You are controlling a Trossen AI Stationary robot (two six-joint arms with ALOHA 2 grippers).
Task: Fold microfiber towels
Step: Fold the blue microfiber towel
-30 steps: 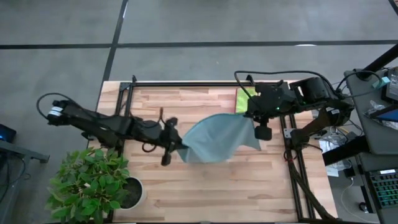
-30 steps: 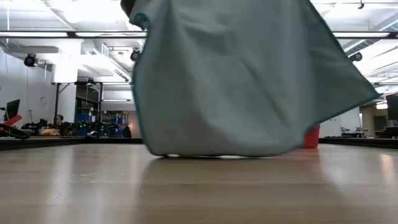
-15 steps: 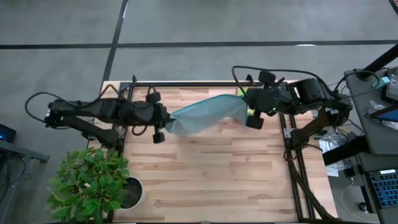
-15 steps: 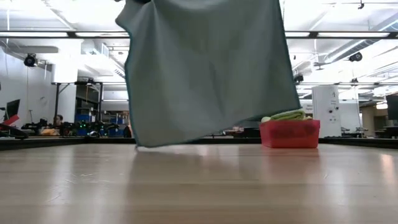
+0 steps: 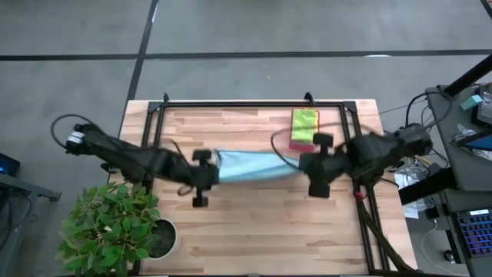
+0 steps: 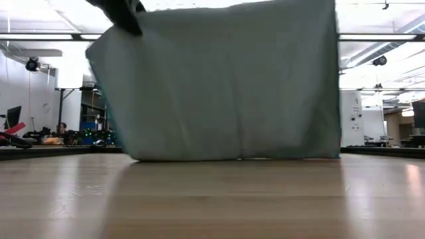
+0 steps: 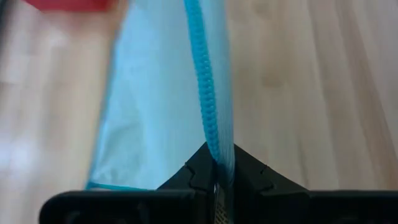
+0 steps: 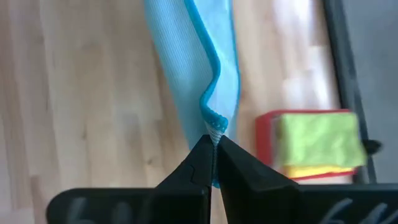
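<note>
A light blue microfiber towel (image 5: 254,165) hangs stretched between my two grippers over the middle of the table. In the low view it shows as a broad flat sheet (image 6: 219,86) whose lower edge reaches down to the table top. My left gripper (image 5: 206,171) is shut on its left upper end, my right gripper (image 5: 307,168) on its right upper end. A lime green towel (image 5: 304,123) lies folded in a pink-red tray (image 5: 294,143) at the far right, on top of a yellow one (image 8: 311,169). My left gripper pinches the towel's stitched blue edge (image 7: 211,146) between its two shut fingers, coming slanting down from the table's left. The towel hangs below the hold, and the hem runs straight away from the fingers, drawn taut. My right gripper pinches the stitched hem at the towel's upper end (image 8: 214,127) between its two shut fingers, slanting down from the table's right. The cloth is bunched in a small fold at the fingertips and hangs below them.
A potted plant (image 5: 115,227) stands at the near left corner. Black frame rails (image 5: 254,104) run along the far edge and both sides. Bare wood (image 5: 261,231) lies on the near half of the table.
Both grippers swung the towel toward the far edge, then came back toward the near edge and sank. My right gripper went farther toward the near edge. The towel, first billowed out, then lifted clear, now hangs flat and taut with its lower edge at the table.
</note>
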